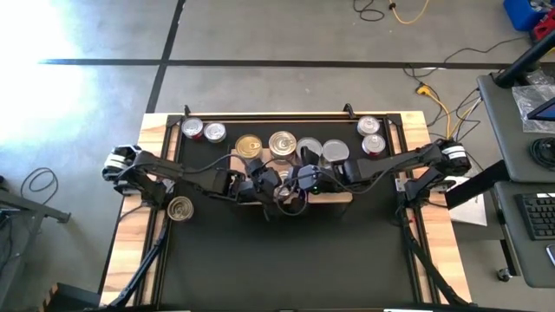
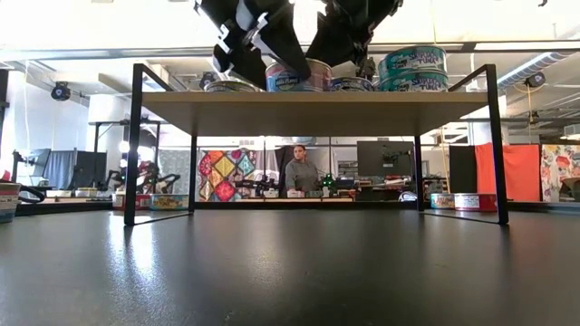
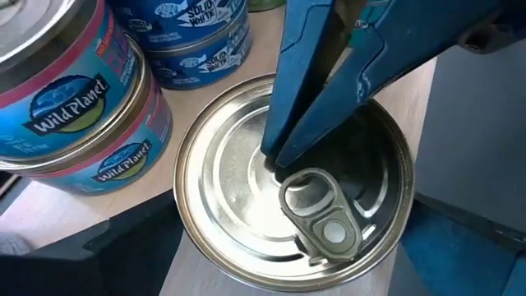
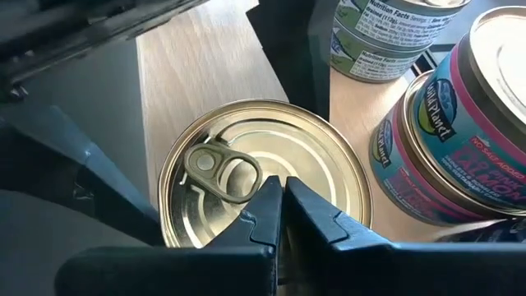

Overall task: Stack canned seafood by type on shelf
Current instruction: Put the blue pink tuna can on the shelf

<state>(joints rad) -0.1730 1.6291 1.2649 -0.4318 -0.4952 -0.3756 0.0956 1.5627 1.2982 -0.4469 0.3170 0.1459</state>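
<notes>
Both grippers met over one tin on the shelf

The right gripper (image 4: 281, 201), fingers pressed together, touched the tin (image 4: 271, 164) lid from above; the left gripper (image 1: 267, 180) stood wide around it on the shelf (image 4: 205, 57).

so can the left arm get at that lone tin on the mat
probably yes: the tin sits alone on the mat beside that arm, nothing over it; the left gripper is over the shelf and would have to fold well back
</notes>
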